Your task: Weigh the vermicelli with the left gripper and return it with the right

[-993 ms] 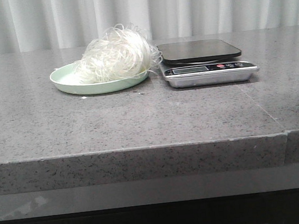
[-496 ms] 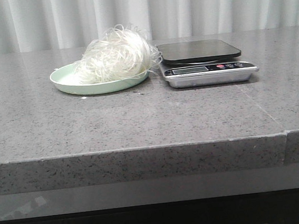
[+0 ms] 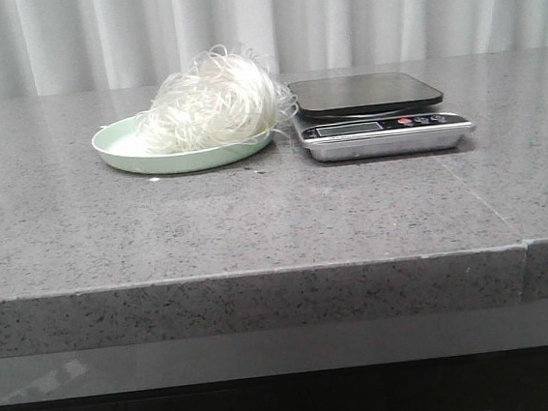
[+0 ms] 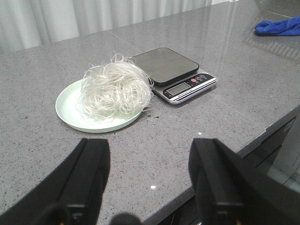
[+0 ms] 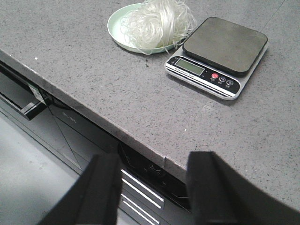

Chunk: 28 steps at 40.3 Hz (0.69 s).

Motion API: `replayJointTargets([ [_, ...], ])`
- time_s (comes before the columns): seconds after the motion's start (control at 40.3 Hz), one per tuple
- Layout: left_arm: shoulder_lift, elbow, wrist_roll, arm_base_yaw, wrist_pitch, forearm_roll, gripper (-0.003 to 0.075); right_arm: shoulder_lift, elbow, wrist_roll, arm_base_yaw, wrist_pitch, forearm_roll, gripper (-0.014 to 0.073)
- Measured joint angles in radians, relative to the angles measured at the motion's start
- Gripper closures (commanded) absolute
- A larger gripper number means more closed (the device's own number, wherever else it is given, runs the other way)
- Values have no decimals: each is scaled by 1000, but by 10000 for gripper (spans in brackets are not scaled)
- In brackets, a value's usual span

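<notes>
On the pale green plate (image 3: 118, 148) sits vermicelli (image 3: 211, 103) — left end effector (image 4: 147, 180) and right end effector (image 5: 152, 185) spread wide.

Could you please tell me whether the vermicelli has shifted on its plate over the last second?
No. In the front view the vermicelli sits in the same spot on the pale green plate, its right edge just beside the scale, as before.
</notes>
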Motion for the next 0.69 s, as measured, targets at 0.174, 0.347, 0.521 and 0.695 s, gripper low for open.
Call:
replayJointTargets([
  [0.174, 0, 0, 0, 0, 0, 0, 274, 0, 0, 0, 0, 0, -2, 449],
  [0.347, 0, 0, 0, 0, 0, 0, 459, 0, 0, 0, 0, 0, -2, 452],
  [0.521, 0, 0, 0, 0, 0, 0, 561, 0, 0, 0, 0, 0, -2, 452],
  [0.695, 0, 0, 0, 0, 0, 0, 565, 0, 0, 0, 0, 0, -2, 452],
])
